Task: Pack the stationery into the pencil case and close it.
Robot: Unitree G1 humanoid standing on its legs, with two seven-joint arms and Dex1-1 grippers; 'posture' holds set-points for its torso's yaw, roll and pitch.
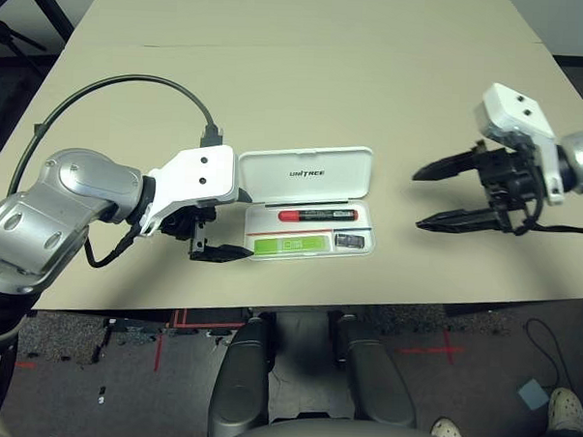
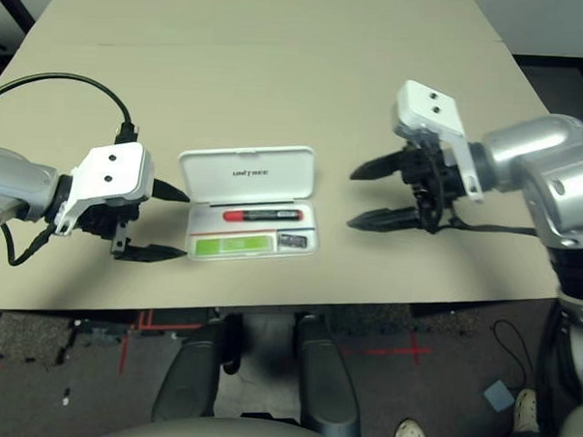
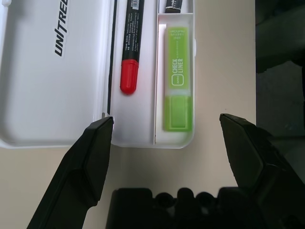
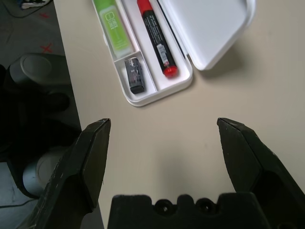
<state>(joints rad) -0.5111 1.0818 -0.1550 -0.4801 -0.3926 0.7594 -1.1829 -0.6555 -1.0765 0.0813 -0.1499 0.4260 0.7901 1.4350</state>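
- White lid [image 1: 322,186] open on case's [image 1: 262,220] far side, hinge left-right; should swing robotward.
- Left fingers [image 1: 222,254] spread, nearer, case's left end.
- Right fingers [image 1: 456,222] spread, off case's right end.

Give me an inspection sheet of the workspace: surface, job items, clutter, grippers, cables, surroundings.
Surface: beige table, bare around the case
Case: white pencil case open, lid tipped back
Marker: red-and-black marker in the tray's upper compartment, as the head camera sees it
Highlighter: lime-green, lower compartment
Small block: dark, beside the highlighter in its own section
Clutter: nothing seen
Left gripper: fingers open, at the case's left end, empty
Right gripper: fingers open, right of the case, empty
Cables: black cable looping from the left arm
Surroundings: person's shoes, red floor marks
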